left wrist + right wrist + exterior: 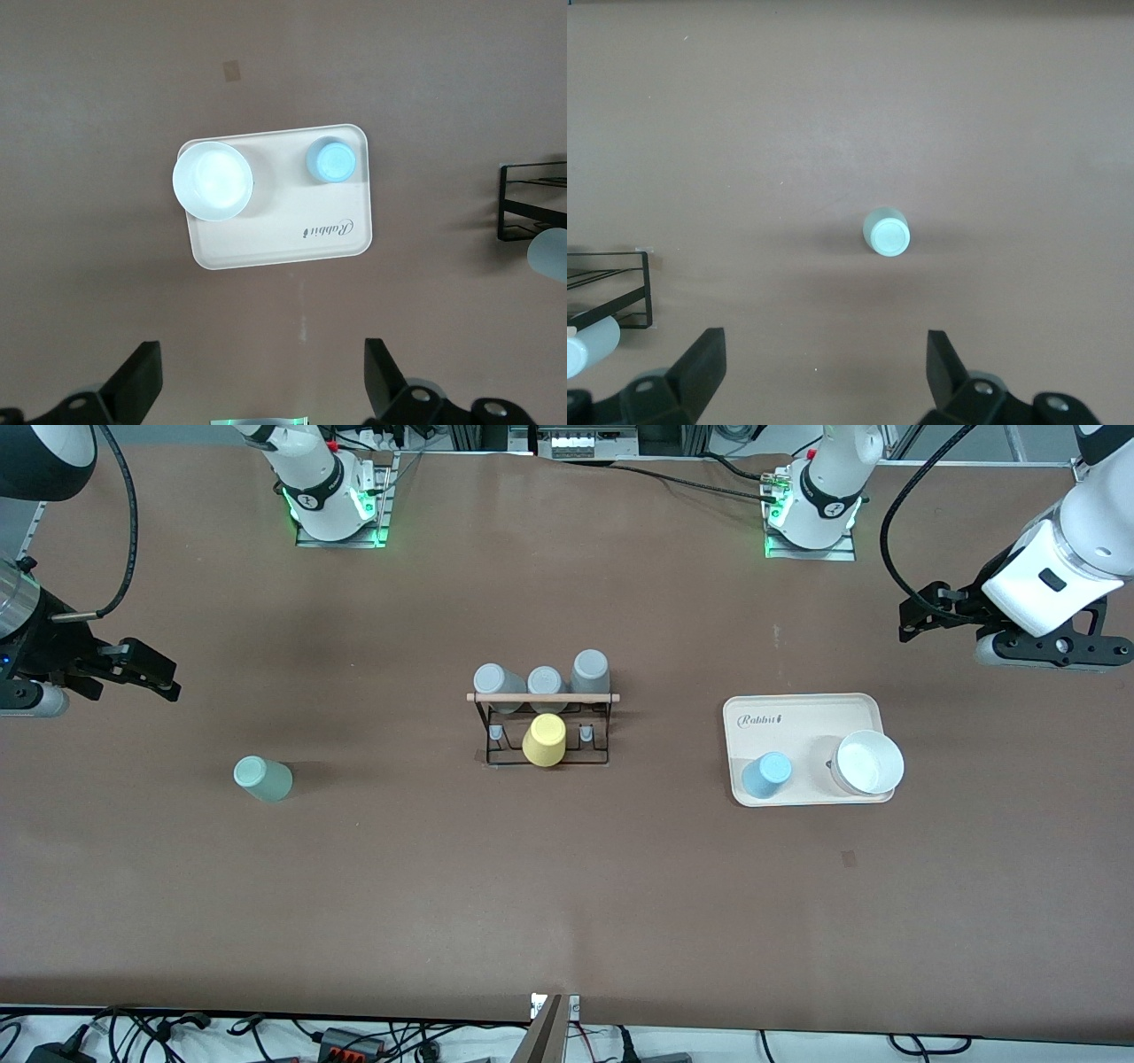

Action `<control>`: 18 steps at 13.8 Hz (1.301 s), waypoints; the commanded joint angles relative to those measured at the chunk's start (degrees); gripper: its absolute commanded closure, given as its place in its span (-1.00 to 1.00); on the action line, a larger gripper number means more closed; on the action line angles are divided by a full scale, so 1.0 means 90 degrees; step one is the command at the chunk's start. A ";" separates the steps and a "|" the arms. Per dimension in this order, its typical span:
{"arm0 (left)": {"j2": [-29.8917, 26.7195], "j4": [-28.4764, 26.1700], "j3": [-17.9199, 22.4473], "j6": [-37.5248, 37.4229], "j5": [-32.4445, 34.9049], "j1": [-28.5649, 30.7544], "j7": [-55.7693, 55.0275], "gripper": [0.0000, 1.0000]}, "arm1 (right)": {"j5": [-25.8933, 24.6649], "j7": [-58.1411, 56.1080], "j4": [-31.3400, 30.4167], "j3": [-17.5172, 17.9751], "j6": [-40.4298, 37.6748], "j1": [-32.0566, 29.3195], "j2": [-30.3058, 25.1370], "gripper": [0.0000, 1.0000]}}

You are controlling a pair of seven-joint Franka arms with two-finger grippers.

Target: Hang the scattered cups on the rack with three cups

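Front view, left end effector (912,622) spread wide above bare table, right end effector (164,677) likewise released, both hovering high.

A robotics lab, this was: two arm bases (332,500) bolted to a brown-covered surface (567,886), green status lights glowing, cables (266,1036) trailing along its edge.

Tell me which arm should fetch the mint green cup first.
Right. The right gripper hangs open at that end of the table, with the mint green cup in its wrist view; the left gripper is over the beige tray.
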 commanded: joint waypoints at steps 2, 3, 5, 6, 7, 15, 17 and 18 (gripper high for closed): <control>-0.0165 -0.0145 -0.0004 0.0086 -0.0042 0.0038 -0.0065 -1.00 | -0.0008 0.0009 0.0086 0.0007 -0.0097 0.0018 0.0032 -1.00; -0.0165 -0.0135 -0.0004 0.0096 -0.0051 0.0038 -0.0065 -1.00 | -0.0057 -0.0058 0.0125 0.0007 -0.0097 0.0018 0.0032 -1.00; -0.0155 -0.0135 -0.0004 0.0086 -0.0051 0.0038 -0.0065 -1.00 | -0.0019 -0.0069 0.0126 0.0007 -0.0097 -0.0021 0.0032 -1.00; -0.0155 -0.0135 -0.0004 0.0096 -0.0051 0.0038 -0.0065 -1.00 | -0.0018 -0.0069 0.0135 -0.0002 -0.0097 -0.0031 0.0032 -1.00; -0.0155 -0.0135 0.0006 0.0096 -0.0051 0.0038 -0.0065 -1.00 | -0.0009 -0.0040 0.0126 -0.0002 -0.0087 -0.0031 0.0032 -1.00; 0.0527 -0.0047 -0.0004 0.0115 -0.0061 0.0009 0.0062 -1.00 | -0.0018 -0.0059 0.0135 -0.0002 -0.0097 -0.0031 0.0022 -1.00; 0.1043 0.0099 -0.0014 0.0309 -0.0061 -0.0078 0.0062 -1.00 | -0.0028 -0.0049 0.0135 -0.0002 -0.0097 -0.0021 0.0012 -1.00; 0.1356 0.0119 -0.0024 0.0513 -0.0061 -0.0146 0.0053 -1.00 | -0.0028 -0.0040 0.0135 -0.0002 -0.0097 -0.0011 0.0002 -1.00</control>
